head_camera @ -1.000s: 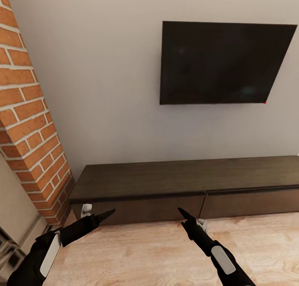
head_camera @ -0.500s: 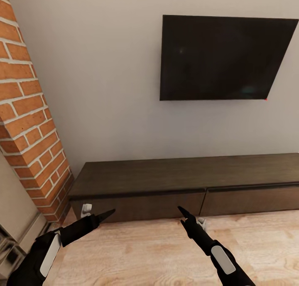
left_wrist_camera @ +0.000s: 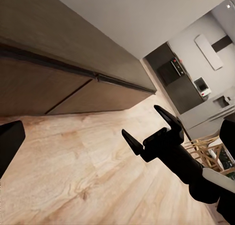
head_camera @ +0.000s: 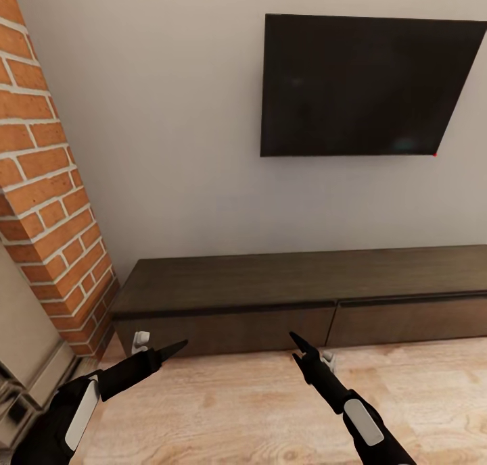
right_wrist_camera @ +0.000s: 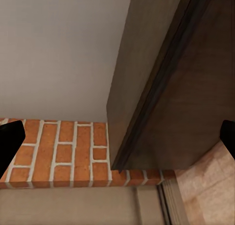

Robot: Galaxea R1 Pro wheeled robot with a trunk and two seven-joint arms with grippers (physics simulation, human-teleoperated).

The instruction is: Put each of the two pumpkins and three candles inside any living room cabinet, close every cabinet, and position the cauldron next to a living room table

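The cabinet (head_camera: 297,296) is a long low dark-brown unit against the white wall, and both drawer fronts that show are shut. My left gripper (head_camera: 162,349) hangs open over the wood floor in front of its left end. My right gripper (head_camera: 308,353) is open too, level with the seam between the drawers. The left wrist view looks along the cabinet front (left_wrist_camera: 58,83) and catches the right gripper (left_wrist_camera: 142,124) with its fingers spread and nothing between them. In the right wrist view the cabinet's end (right_wrist_camera: 161,83) is close. The pumpkins, candles and cauldron are out of view.
A black TV (head_camera: 365,86) hangs on the wall above the cabinet. A red-brick column (head_camera: 47,201) stands at its left end. Light wood floor (head_camera: 237,411) spreads in front. A kitchen with a dark oven unit (left_wrist_camera: 178,80) lies beyond.
The whole head picture has shifted a little: TV and cabinet sit slightly higher, so the camera has moved. Both arms hold the same pose and nothing was taken hold of.
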